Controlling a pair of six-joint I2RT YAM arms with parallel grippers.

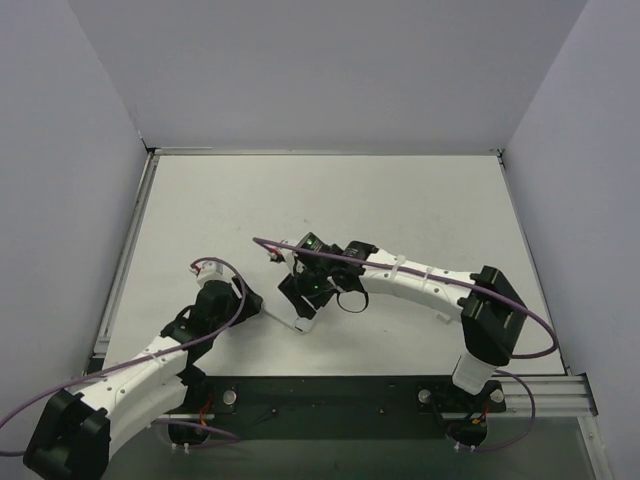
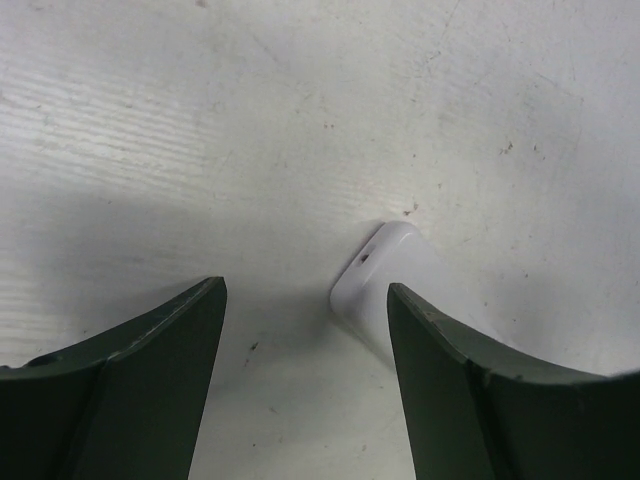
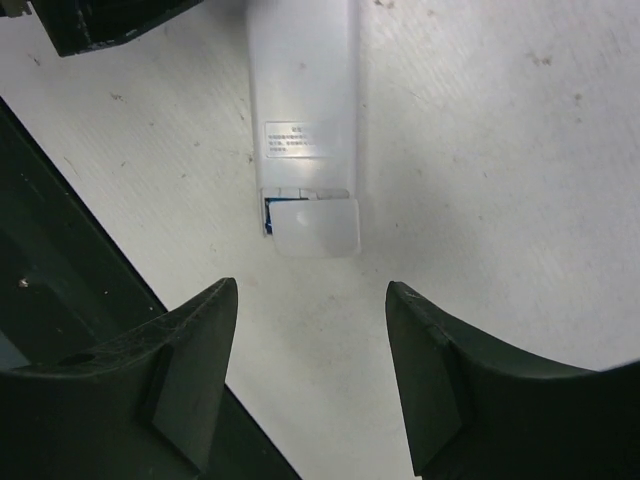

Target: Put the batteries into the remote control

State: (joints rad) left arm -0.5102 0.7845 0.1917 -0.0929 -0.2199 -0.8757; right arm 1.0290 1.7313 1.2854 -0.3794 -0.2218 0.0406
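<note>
Your right wrist view gives what the others do not. The remote (image 3: 305,100) lies back-up on the table (image 3: 500,150) with its label showing. Its cover (image 3: 318,228) sits offset at the near end, and a sliver of blue battery (image 3: 268,213) shows in the gap. The right gripper (image 3: 311,292) hangs just short of that end, fingers apart, gripping nothing.

Your left wrist view shows only the remote's rounded white end, just beside one finger. The left gripper (image 2: 306,290) is spread too, with nothing between its fingers.

From the top, both grippers crowd together mid-table. The walls (image 1: 330,70) stand well apart from them, and the table runs wide toward the back and both sides.
</note>
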